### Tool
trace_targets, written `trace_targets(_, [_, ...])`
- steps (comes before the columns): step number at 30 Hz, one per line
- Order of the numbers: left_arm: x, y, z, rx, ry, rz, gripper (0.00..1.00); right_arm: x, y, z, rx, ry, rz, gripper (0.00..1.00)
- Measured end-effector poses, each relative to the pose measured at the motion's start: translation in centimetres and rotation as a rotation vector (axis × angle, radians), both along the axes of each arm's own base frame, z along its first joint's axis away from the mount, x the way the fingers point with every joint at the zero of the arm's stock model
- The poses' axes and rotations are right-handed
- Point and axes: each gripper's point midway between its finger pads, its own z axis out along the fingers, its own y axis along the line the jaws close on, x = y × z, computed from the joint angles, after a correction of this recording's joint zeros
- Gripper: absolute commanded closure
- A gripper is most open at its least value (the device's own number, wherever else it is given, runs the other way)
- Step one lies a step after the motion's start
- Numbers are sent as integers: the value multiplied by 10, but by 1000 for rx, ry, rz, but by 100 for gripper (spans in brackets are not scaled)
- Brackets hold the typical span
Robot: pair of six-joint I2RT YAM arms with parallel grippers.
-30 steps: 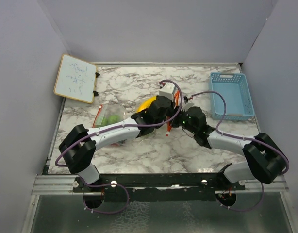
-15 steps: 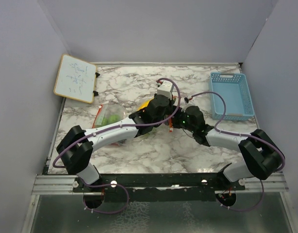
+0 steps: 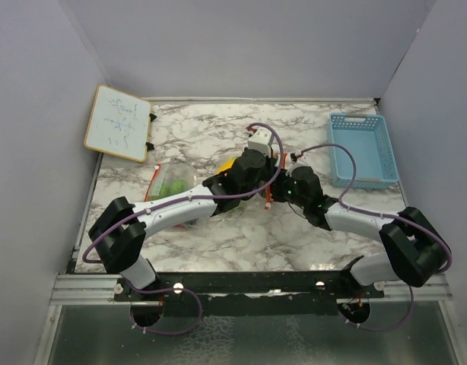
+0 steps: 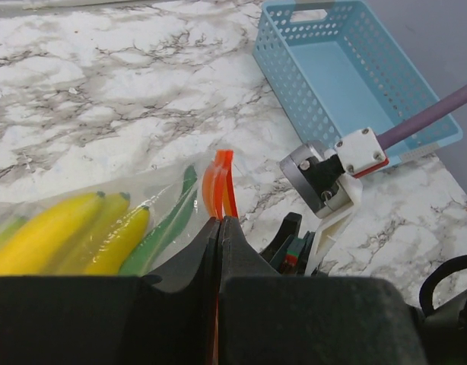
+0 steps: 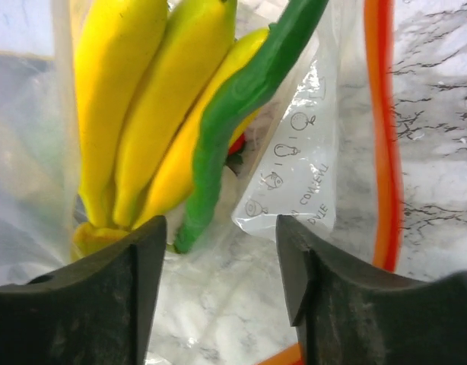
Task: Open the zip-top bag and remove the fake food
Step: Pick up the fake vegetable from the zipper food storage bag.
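Note:
The clear zip-top bag lies mid-table under my left arm, its orange zip edge standing up. My left gripper is shut on that orange edge. Inside the bag is fake food: a yellow banana bunch, a green bean piece and lime-green fruit. My right gripper is open just before the bag's mouth, with clear plastic and marble showing between its fingers, which clamp nothing. In the left wrist view the right gripper sits just right of the zip.
A light-blue slotted basket stands at the back right, also close ahead in the left wrist view. A small whiteboard leans at the back left. Grey walls close in the marble table.
My right gripper has opened and edged slightly right and down. The left arm keeps its pinch on the zip edge and has barely moved.

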Motion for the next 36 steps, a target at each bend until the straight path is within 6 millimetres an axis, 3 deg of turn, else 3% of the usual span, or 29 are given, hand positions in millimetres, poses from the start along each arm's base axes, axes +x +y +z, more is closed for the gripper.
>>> trace_targets(3, [-1, 0, -1, 0, 3, -1, 100, 2, -2, 9, 9, -25, -14, 52])
trace_targets(7, [-3, -2, -6, 8, 12, -10, 100, 6, -3, 22, 25, -66, -23, 66])
trace_targets(12, [-4, -3, -8, 10, 18, -20, 100, 13, -4, 27, 46, -85, -40, 83])
trace_targets(14, [-4, -4, -8, 10, 18, -21, 100, 17, -3, 27, 62, -90, -49, 85])
trace_targets(19, [-5, -4, -9, 11, 19, -23, 100, 24, -1, 23, 83, -88, -61, 69])
trace_targets(28, [-6, -2, -13, 14, 28, -15, 100, 36, 1, 13, 83, -85, -75, 51])
trace_targets(34, [0, 3, -13, 18, 22, 17, 100, 47, 3, 11, 82, -93, -84, 50])
trace_targets(36, [0, 4, -14, 20, 21, 21, 100, 49, 4, 9, 83, -96, -85, 55])
